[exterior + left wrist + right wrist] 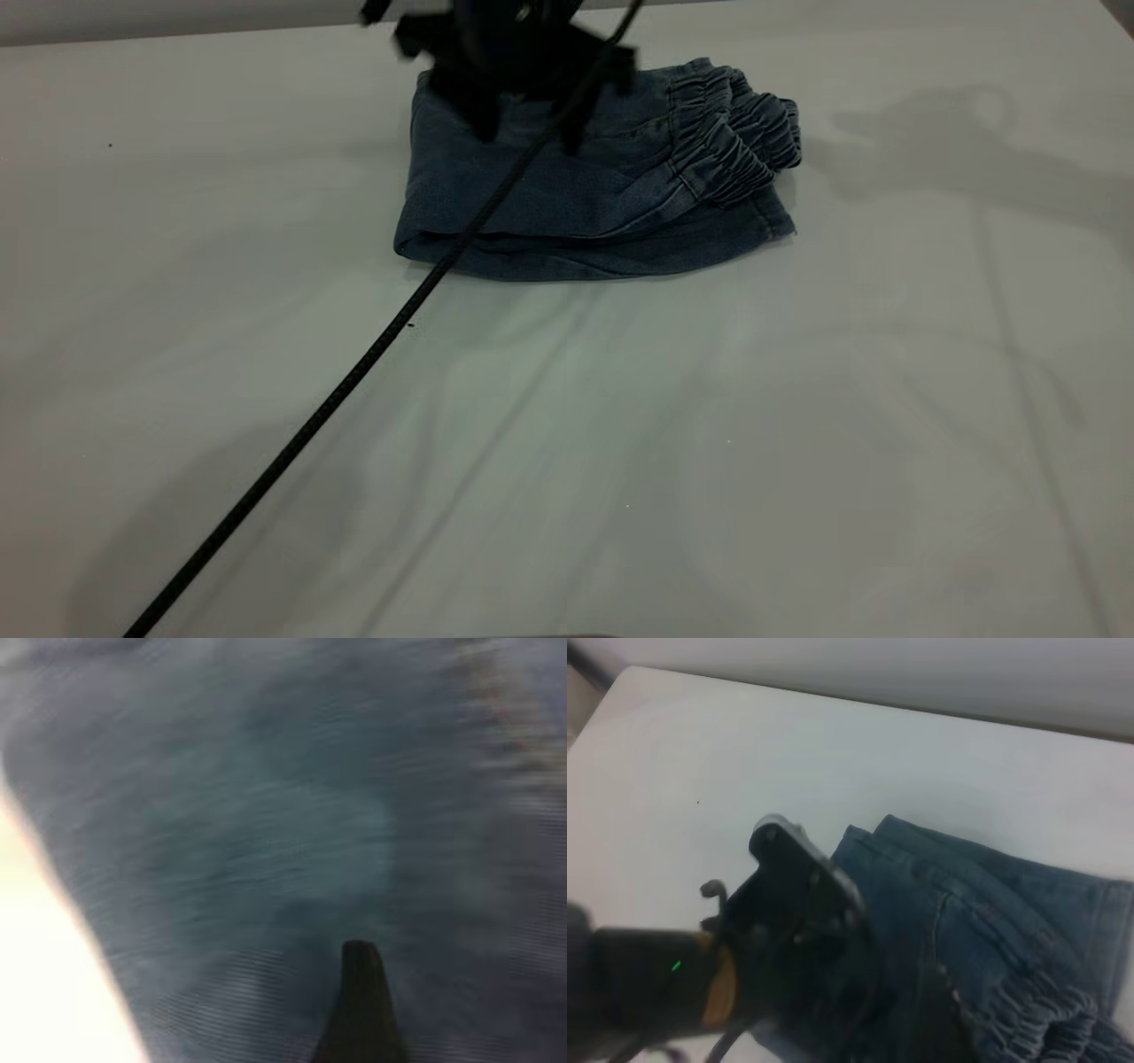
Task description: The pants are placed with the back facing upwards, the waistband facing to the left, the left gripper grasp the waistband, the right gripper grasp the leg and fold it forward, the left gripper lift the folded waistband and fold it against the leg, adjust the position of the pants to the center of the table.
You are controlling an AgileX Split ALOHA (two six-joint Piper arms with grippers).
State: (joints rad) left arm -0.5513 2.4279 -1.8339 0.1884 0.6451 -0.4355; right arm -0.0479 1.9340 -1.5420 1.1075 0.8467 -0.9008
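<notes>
The blue denim pants [585,195] lie folded into a compact bundle at the far middle of the white table [620,443]. Their gathered elastic waistband [735,142] is on the bundle's right side. My left gripper [527,131] hangs open right over the left part of the bundle, its two dark fingers spread apart just above the cloth and holding nothing. In the left wrist view denim [266,833] fills the picture and one fingertip [361,1010] shows. The right wrist view looks from farther off at the left arm's black wrist [797,921], the pants [992,895] and the waistband [1045,1019]. The right gripper itself is out of sight.
A black braided cable [354,372] runs diagonally from the bottom left up to the left gripper, crossing in front of the pants. The table's far edge [859,704] lies just behind the bundle. White tabletop stretches in front and to both sides.
</notes>
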